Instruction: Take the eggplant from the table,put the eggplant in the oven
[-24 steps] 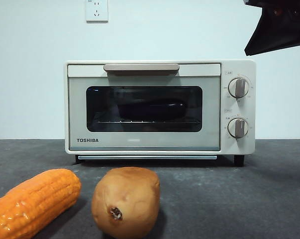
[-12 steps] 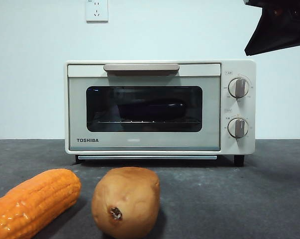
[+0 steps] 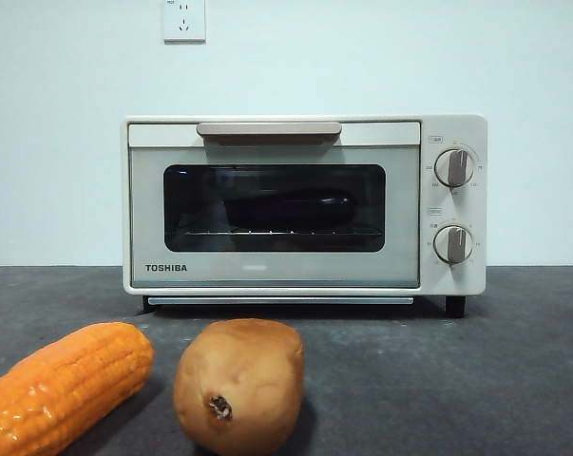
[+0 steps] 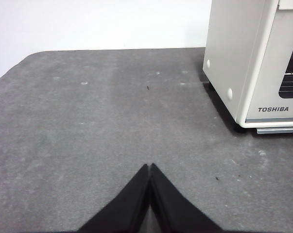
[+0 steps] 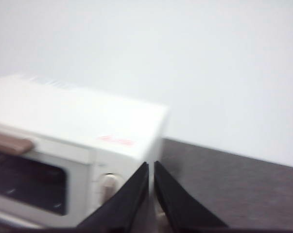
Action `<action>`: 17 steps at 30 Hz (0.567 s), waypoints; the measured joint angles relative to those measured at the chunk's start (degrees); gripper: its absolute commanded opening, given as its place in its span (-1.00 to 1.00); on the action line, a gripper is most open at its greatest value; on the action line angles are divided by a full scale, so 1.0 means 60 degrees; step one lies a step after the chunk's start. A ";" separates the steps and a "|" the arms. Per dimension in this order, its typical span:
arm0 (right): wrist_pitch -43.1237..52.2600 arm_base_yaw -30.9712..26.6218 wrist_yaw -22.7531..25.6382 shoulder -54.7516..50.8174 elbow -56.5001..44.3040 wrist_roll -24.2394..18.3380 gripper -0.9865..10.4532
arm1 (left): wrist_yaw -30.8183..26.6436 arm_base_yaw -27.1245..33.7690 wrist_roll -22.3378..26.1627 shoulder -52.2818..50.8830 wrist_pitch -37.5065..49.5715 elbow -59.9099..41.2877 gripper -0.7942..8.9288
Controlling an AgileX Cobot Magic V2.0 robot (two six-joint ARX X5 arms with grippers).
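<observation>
Eggplant (image 3: 288, 209): lying on the rack inside the oven (image 3: 303, 204), behind its closed glass door.
Left gripper (image 4: 150, 167): jaws pressed together, empty, above bare table (image 4: 97, 121) beside the oven.
Right gripper (image 5: 151, 167): jaws nearly touching, empty, raised above the oven's knob side.
Foreground: corn cob (image 3: 63, 385), pear (image 3: 238, 385).

You are working at a staged test bench, not a lived-in kitchen. The table (image 3: 514, 380) is a bare, dark grey speckled sheet running to a plain white wall (image 3: 58, 142) that carries only a power socket (image 3: 183, 19) and, at the far right, the edge of a second plate. On it stand just a few props: a cream Toshiba toaster oven (image 3: 305, 204) ahead of your left gripper (image 4: 150, 167) and off to one side, a glossy orange corn cob (image 3: 63, 385), and a tan pear (image 3: 238, 385).
</observation>
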 measured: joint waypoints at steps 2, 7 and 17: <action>-0.0044 -0.0838 -0.0430 -0.0812 -0.0521 -0.0066 -0.82 | 0.0000 0.0000 0.0000 0.0000 0.0000 0.0000 -0.83; -0.0171 -0.2667 -0.0696 -0.2546 -0.1818 -0.0069 -0.82 | 0.0000 0.0000 0.0000 0.0000 0.0000 0.0000 -0.83; -0.0248 -0.3996 -0.2204 -0.3752 -0.3595 0.0382 -0.82 | 0.0000 0.0000 0.0000 0.0000 0.0000 0.0000 -0.83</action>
